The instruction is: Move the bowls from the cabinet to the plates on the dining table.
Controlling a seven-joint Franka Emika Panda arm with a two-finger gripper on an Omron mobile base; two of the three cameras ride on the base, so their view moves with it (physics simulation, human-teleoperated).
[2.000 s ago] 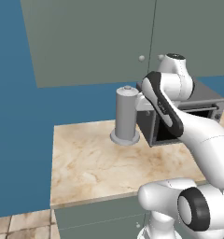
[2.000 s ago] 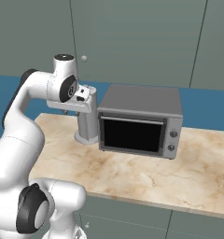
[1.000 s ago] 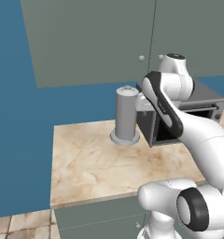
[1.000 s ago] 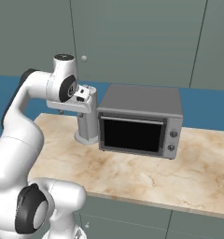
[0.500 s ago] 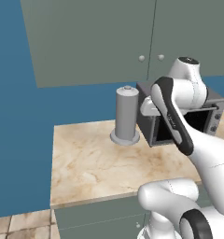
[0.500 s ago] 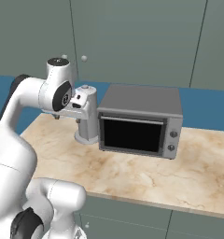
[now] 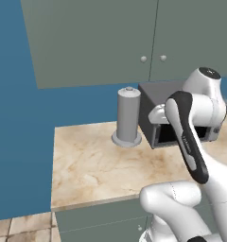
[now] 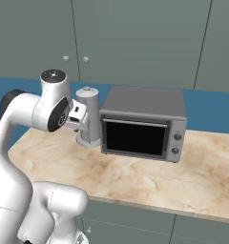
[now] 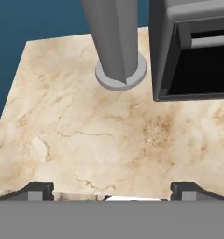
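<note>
The grey-green cabinet [image 7: 96,42] hangs on the wall above the counter, and both doors are shut with their round knobs [image 7: 144,59] side by side; the right base view has the same cabinet [image 8: 135,38]. The bowls are hidden. The plates and the dining table are out of view. My gripper [image 9: 113,191] is open and empty, its fingertips [image 9: 39,189] spread wide. It hovers well below the cabinet, looking down at the marble counter [image 9: 86,126]. My hand [image 8: 78,114] sits in front of the grey cylinder.
A tall grey cylinder [image 7: 128,116] on a round base stands on the counter. Right beside it is a grey toaster oven [image 8: 142,124] with a dark glass door. The counter's left edge [image 7: 55,165] drops off to a blue wall and tiled floor.
The arm has swung down and back toward the base. The hand now sits lower and tilts down at the counter. The jaws stayed wide apart.
</note>
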